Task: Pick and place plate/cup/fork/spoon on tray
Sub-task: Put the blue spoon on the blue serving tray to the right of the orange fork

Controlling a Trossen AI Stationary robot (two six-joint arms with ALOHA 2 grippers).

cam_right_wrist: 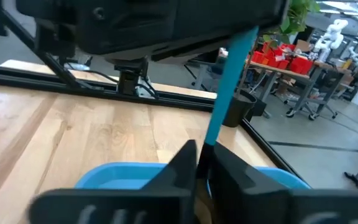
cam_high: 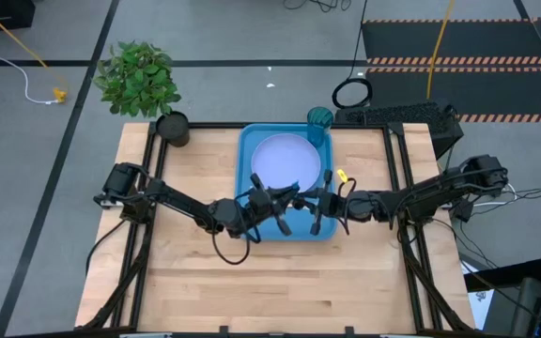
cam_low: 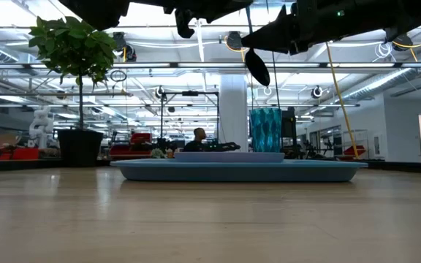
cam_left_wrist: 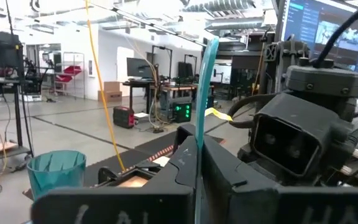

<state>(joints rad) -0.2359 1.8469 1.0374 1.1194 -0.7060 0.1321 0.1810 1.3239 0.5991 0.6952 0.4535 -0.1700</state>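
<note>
The blue tray (cam_high: 246, 155) lies at the table's far middle. The lavender plate (cam_high: 285, 160) lies flat in it, and the teal cup (cam_high: 319, 119) stands upright at its far right corner. My left gripper (cam_high: 278, 202) and my right gripper (cam_high: 316, 200) meet above the tray's near part. Both are shut on the spoon's light-blue handle (cam_right_wrist: 229, 81). The spoon's dark bowl (cam_low: 256, 67) hangs high above the tray (cam_low: 240, 172). The fork does not show. My left gripper pinches the spoon's light-blue handle (cam_left_wrist: 199, 134) between its two fingers, coming from the table's left. The handle runs on out past the fingertips. The spoon is lifted clear of the tray. My right gripper pinches the same handle (cam_right_wrist: 211, 138) between its two fingers, coming from the table's right. The handle runs from its fingertips up toward my left gripper. The bowl end hangs below, clear of the tray.
A black pot (cam_high: 172, 127) with a green plant stands at the table's far left corner. Black rails run along the table's left, right and far edges. Bare wood lies on the near side of the tray.
</note>
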